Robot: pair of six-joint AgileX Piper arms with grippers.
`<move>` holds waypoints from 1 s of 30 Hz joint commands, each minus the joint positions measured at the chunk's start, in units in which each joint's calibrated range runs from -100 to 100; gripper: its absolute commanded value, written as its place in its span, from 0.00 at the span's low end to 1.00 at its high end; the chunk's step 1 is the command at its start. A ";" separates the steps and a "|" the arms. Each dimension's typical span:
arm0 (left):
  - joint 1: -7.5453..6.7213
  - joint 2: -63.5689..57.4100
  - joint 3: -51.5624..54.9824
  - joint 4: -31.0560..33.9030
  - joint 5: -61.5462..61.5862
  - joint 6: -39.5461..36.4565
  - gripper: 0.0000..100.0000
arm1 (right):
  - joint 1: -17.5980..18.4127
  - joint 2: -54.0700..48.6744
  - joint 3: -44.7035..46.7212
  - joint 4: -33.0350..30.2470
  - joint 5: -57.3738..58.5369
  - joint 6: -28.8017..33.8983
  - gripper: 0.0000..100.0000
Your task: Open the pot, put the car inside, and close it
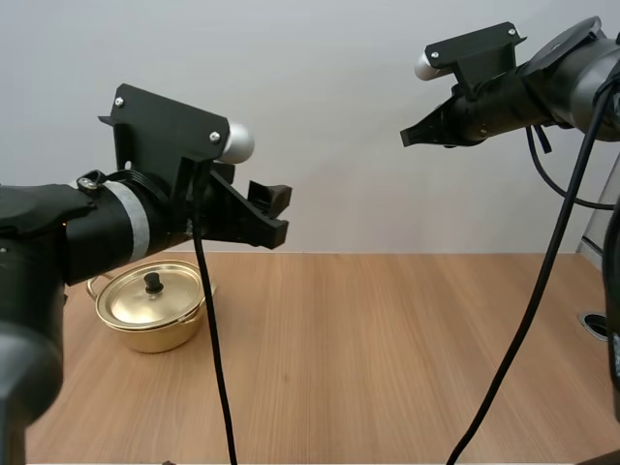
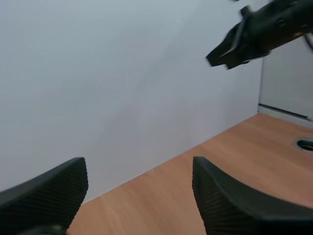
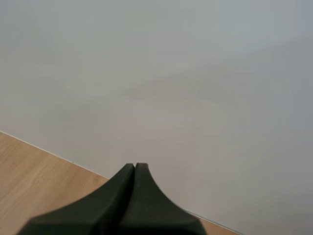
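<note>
- The pot (image 1: 155, 337), gold-coloured, stands on the table (image 1: 387, 349) at the lower left of the high view, partly behind my left arm (image 1: 58, 237).
- Its lid (image 1: 131, 302) sits on it, closed, with a black knob (image 1: 152, 282) upright at the middle.
- My left gripper (image 1: 271, 208) hangs in the air at the left centre of the high view, above the pot and somewhat to its right, not touching it.
- Its 2 fingers (image 2: 49, 196) stand wide apart, ribbed inner faces turned to each other, with nothing between them.
- My right gripper (image 1: 415, 134) is raised at the upper right of the high view, high over the table and well apart from both the left gripper and the pot.
- Its 2 fingers lie pressed together as 1 dark wedge and hold nothing.
- A round hole (image 1: 596, 325) is set in the table at the right edge of the high view.
- A plain pale wall (image 1: 339, 116) stands behind the table's far edge.
</note>
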 commanded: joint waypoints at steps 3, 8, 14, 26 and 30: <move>-7.76 -5.93 0.84 6.21 -32.51 -8.74 1.00 | -0.05 0.03 0.00 0.93 -3.63 -2.83 0.00; -15.98 -6.30 1.14 35.36 -63.90 -24.54 1.00 | -0.05 -0.99 0.00 0.28 -3.28 -2.60 0.00; -19.37 -8.45 2.63 90.90 -57.98 -83.50 1.00 | -0.54 -7.93 0.28 5.60 -2.85 -0.17 0.00; -18.79 -15.85 15.37 112.59 -66.06 -96.53 1.00 | -0.54 -26.94 20.07 17.10 -1.00 -7.69 0.00; -20.64 -21.77 23.27 112.59 -75.13 -93.57 1.00 | -0.54 -30.57 26.98 17.25 -1.17 -10.08 0.00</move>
